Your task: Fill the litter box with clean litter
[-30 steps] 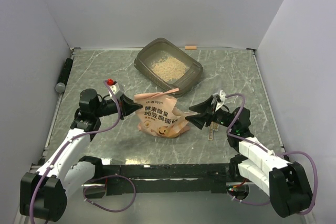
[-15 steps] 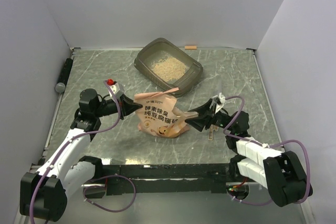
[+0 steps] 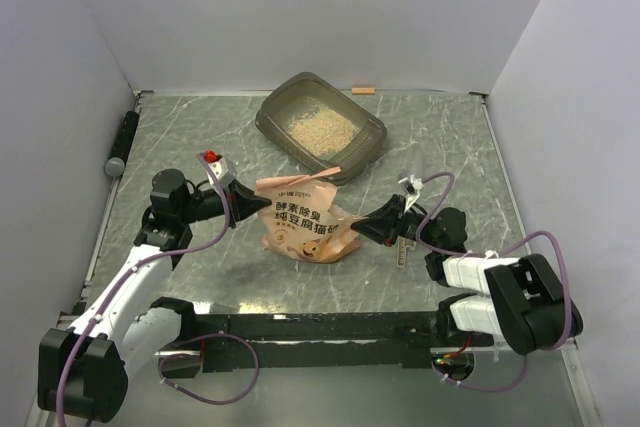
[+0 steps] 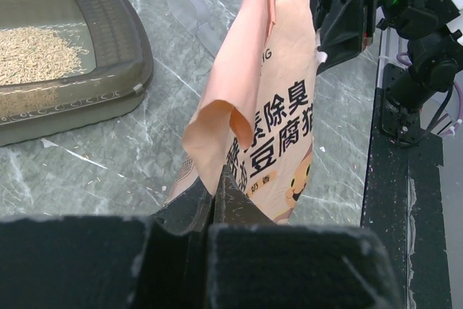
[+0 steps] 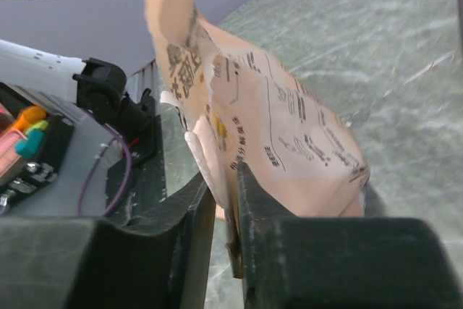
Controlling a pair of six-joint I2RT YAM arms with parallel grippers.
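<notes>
I am looking over a grey marbled table (image 3: pixel 450 147), with plain white walls (image 3: pixel 300 7) standing round it on the left, the back and the right. A black cylinder with a grey end (image 3: pixel 122 142) is lying along the table's left edge, near the far corner and close to the wall. A small orange strip (image 3: pixel 362 90) is lying flat at the back edge. A little pale strip with dark marks (image 3: pixel 400 253) is lying on the near right part.

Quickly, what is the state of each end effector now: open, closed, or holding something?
Left end effector: closed on the soft salmon-pink plastic bag, at its edge.
Right end effector: closed on the same bag's opposite edge.
</notes>
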